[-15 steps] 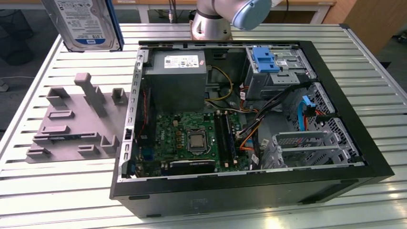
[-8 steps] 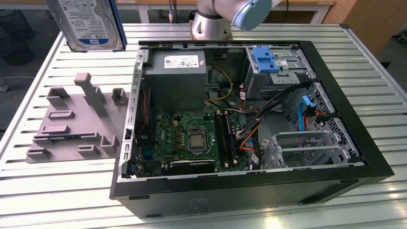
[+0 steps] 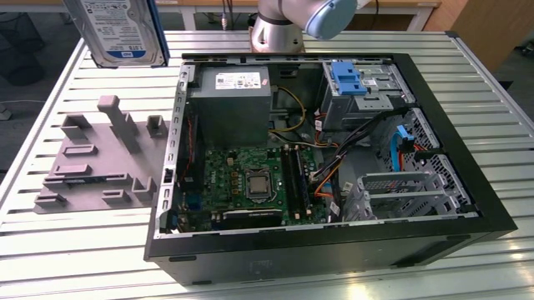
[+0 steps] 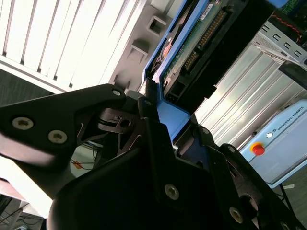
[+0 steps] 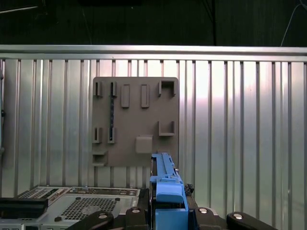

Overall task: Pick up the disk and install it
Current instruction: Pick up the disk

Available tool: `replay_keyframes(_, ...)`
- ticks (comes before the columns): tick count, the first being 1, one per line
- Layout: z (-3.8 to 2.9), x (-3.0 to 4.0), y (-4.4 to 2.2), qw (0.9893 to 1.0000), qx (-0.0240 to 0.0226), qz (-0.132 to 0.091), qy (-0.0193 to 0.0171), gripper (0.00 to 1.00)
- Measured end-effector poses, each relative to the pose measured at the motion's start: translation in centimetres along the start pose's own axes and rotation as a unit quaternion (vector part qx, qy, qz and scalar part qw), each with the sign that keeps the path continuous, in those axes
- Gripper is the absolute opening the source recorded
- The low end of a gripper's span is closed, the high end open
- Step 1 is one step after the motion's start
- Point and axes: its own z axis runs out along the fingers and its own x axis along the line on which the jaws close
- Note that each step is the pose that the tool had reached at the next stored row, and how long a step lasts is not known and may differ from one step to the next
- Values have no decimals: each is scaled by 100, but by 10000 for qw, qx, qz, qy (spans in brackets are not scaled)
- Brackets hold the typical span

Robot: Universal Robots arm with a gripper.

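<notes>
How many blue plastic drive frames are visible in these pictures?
2. One is clipped around the disk, which the claw grips; the second blue frame sits in the open computer case, at its far end in the exterior view. More may be hidden.

A slatted metal table (image 3: 501,112) gleams under bright light, wooden furniture (image 3: 492,25) standing behind it.

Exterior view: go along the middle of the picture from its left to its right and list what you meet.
Grey holder plate → green circuit board → metal cage → black side wall of the computer case.
</notes>
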Motion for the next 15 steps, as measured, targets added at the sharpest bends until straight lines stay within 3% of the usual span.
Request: replay_keyframes(15,-2,-1,-135,10000,0,0,0,36)
